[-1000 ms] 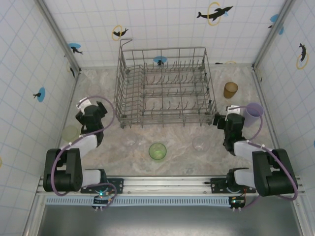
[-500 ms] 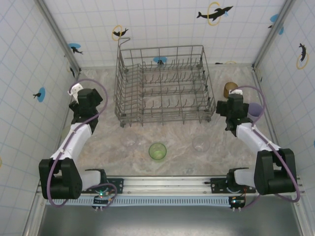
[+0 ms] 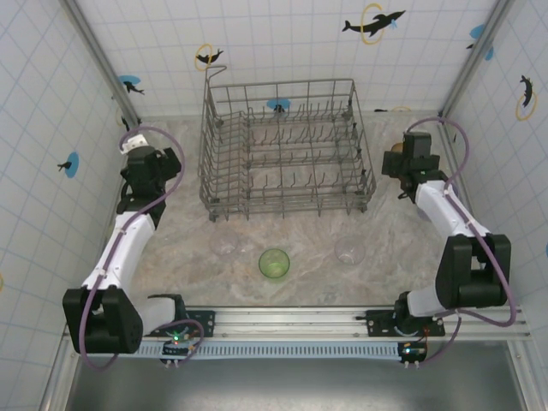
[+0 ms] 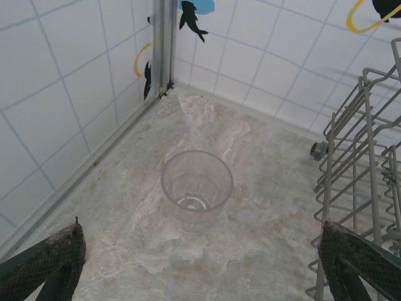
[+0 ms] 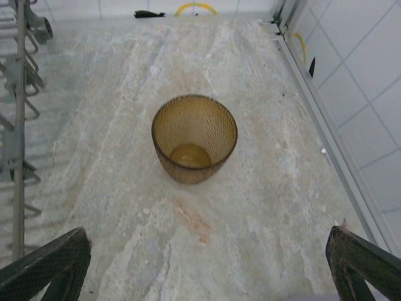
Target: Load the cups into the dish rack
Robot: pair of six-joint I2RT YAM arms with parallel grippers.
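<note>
Dimpled amber cup; clear cup; green cup; grey rack.

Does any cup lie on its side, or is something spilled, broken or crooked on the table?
Nothing stands out. The clear plastic cup beside the grey wire dish rack, the amber textured cup and the green translucent cup all stand upright, and no spill shows on the marbled tabletop.

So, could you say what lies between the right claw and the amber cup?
Only bare tabletop separates right claw from amber cup, in the right wrist view.
</note>
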